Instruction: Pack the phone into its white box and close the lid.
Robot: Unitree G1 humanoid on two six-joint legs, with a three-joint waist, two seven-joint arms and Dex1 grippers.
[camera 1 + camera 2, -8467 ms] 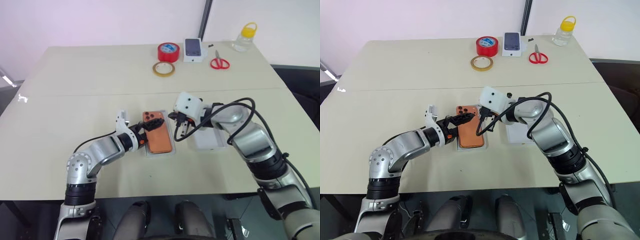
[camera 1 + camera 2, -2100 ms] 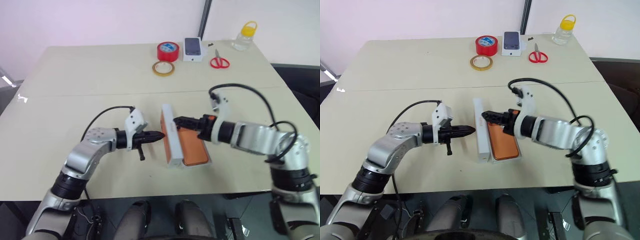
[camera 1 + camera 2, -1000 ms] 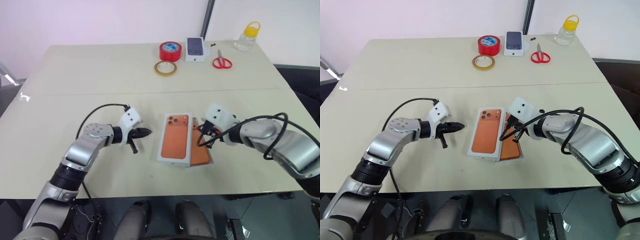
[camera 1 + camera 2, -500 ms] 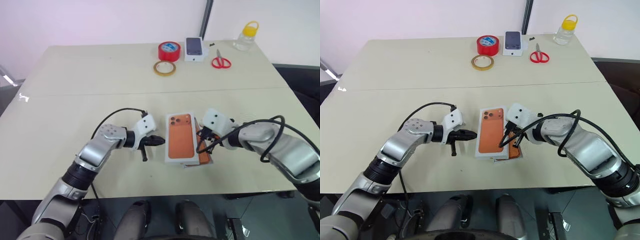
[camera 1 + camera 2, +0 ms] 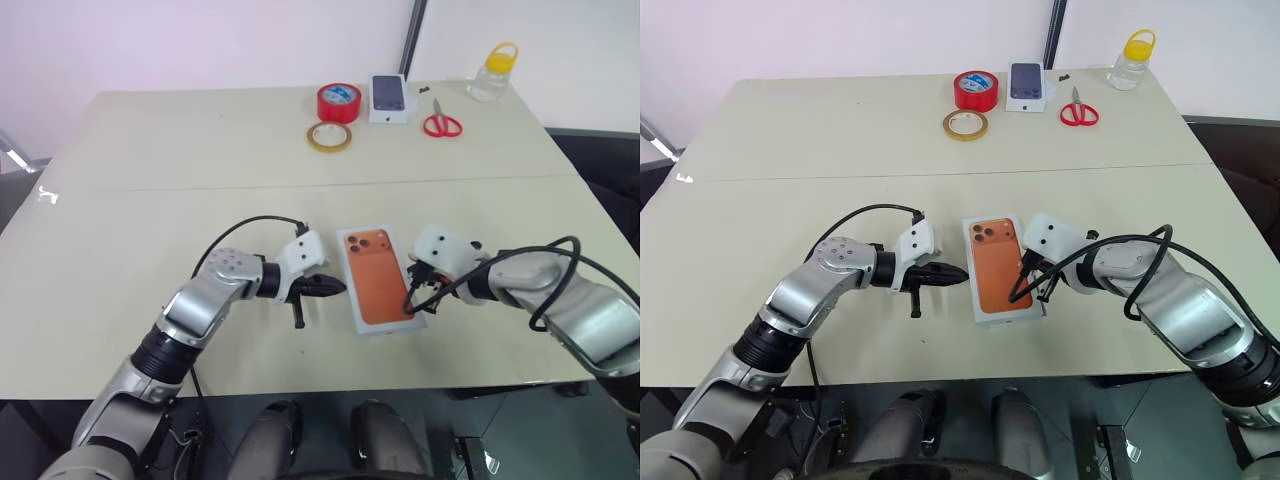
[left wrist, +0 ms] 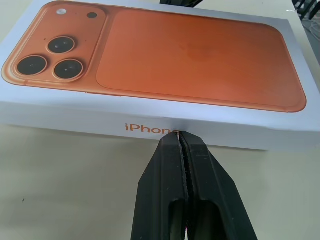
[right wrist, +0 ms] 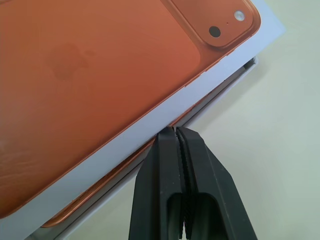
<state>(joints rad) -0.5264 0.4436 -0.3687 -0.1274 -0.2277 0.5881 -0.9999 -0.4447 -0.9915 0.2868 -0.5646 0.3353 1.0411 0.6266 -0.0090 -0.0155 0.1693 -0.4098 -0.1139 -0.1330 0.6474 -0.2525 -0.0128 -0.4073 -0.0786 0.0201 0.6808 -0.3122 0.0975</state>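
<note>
Orange print: the lid (image 5: 378,278) is lying printed face up over the white box (image 7: 227,90), its picture of an orange phone with three lenses turned toward the far side of the counter (image 5: 200,150).
Lid fit: the lid is sitting slightly askew; in the right wrist view one edge of the white box is jutting out from under it.
Phone: a thin orange strip of the phone (image 7: 112,172) is showing in the gap between the lid and the white box along that edge; the rest is covered by the lid.
Left tool: the left tool (image 5: 338,287) is pointing at the lid's left long side, its two black fingers (image 6: 170,175) pressed together and gripping nothing; in the left wrist view the tips are meeting the white side wall just under the orange lettering.
Right tool: the right tool (image 5: 410,306) is standing at the lid's right long side about midway along it, fingers pressed together with nothing between them; in the right wrist view the tips are sitting at the lid's lower edge, right at the gap.
Far edge of counter: a red tape roll (image 5: 337,102), a tan tape ring (image 5: 328,136), a small white box picturing a dark phone (image 5: 388,98), red-handled scissors (image 5: 438,122) and a clear jar with a yellow lid (image 5: 490,74) are lying well apart from the lid.
</note>
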